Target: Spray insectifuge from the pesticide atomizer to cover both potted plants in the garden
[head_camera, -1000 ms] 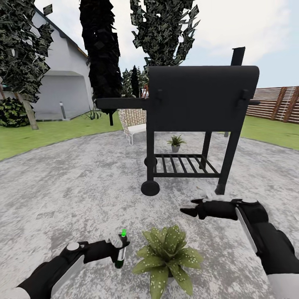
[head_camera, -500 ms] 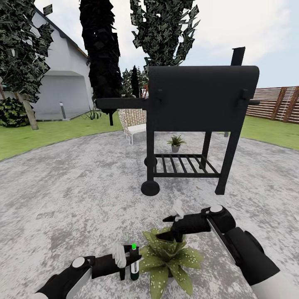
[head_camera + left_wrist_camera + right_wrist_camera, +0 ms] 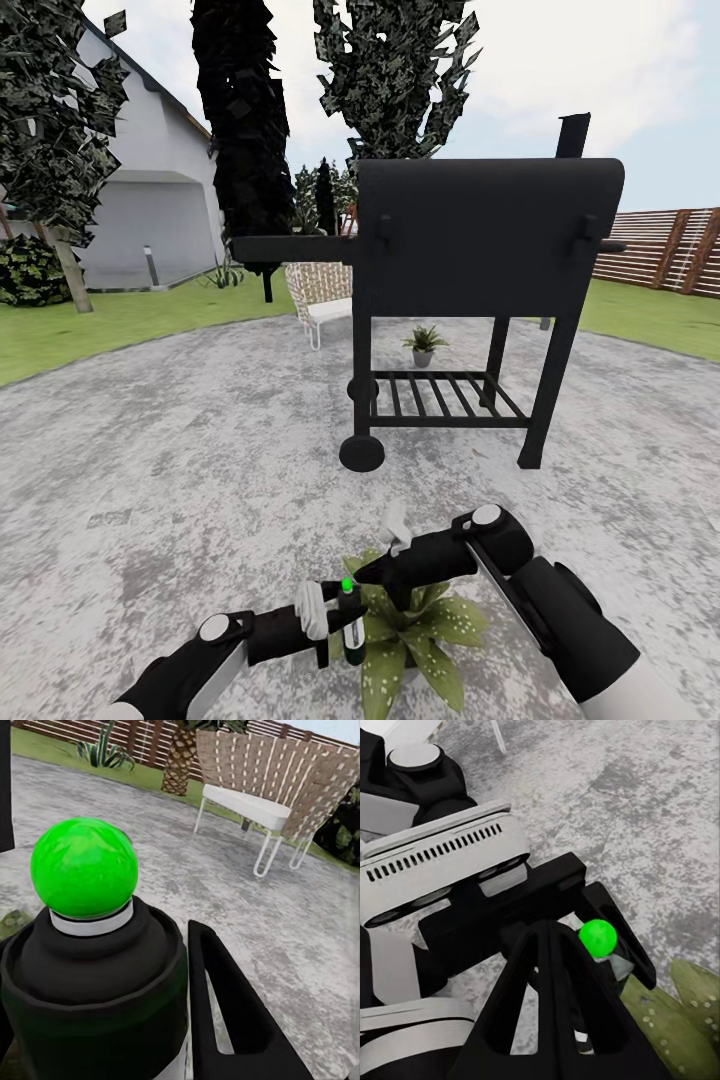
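Note:
My left gripper (image 3: pixel 343 626) is shut on the pesticide atomizer (image 3: pixel 351 628), a dark green bottle held upright with a bright green ball tip (image 3: pixel 84 866) on a black neck. It hangs against the left edge of the broad-leaved, white-speckled potted plant (image 3: pixel 420 635). My right gripper (image 3: pixel 364 575) is shut, its fingertips (image 3: pixel 547 934) just beside the green tip (image 3: pixel 598 937), above the speckled leaves (image 3: pixel 679 1020). The thinner-leaved potted plant (image 3: pixel 424 343) stands in its grey pot far off, behind the grill's legs.
A black barbecue grill (image 3: pixel 480 250) on legs and a wheel stands ahead on the round stone patio (image 3: pixel 180 450). Behind it is a wicker-backed white chair (image 3: pixel 322 292). Lawn, trees, a white house (image 3: pixel 150 190) and a slatted fence (image 3: pixel 660 250) ring the patio.
My left gripper has carried the atomizer rightward up to the speckled plant. My right gripper has swung left and down, from beside the grill's leg to the atomizer's tip.

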